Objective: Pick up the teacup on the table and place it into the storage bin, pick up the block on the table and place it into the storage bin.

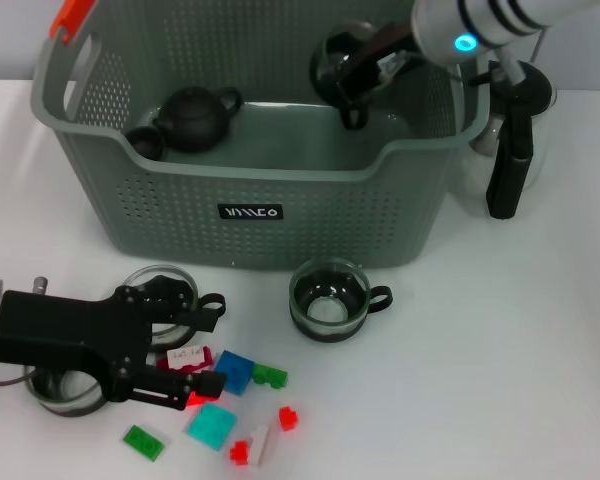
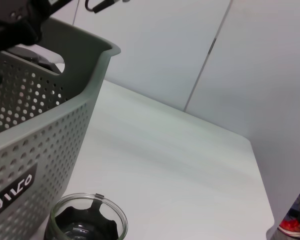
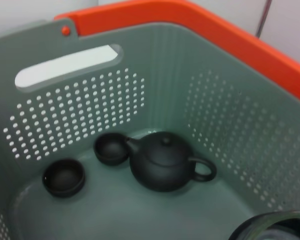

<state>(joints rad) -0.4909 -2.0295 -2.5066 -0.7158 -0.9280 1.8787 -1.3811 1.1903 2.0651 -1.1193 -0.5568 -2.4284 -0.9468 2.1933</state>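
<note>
The storage bin (image 1: pixel 280 190) stands at the back of the table; its wall also shows in the left wrist view (image 2: pixel 35 130). My right gripper (image 1: pixel 365 65) is over the bin's right side, shut on a glass teacup (image 1: pixel 338 62) held above the bin floor; the cup's rim shows in the right wrist view (image 3: pixel 275 225). Another glass teacup (image 1: pixel 330 298) with a dark insert stands on the table in front of the bin and shows in the left wrist view (image 2: pixel 87 220). My left gripper (image 1: pixel 212 347) is open at the front left, its fingers well above a pink block (image 1: pixel 185 358).
Inside the bin are a black teapot (image 1: pixel 195 118) and small black cups (image 3: pixel 64 176). Loose blocks lie at the front: blue (image 1: pixel 237 370), green (image 1: pixel 270 377), teal (image 1: pixel 212 425), red (image 1: pixel 287 417). Glass cups (image 1: pixel 160 283) sit by my left arm. A glass pitcher (image 1: pixel 510 140) stands at the right.
</note>
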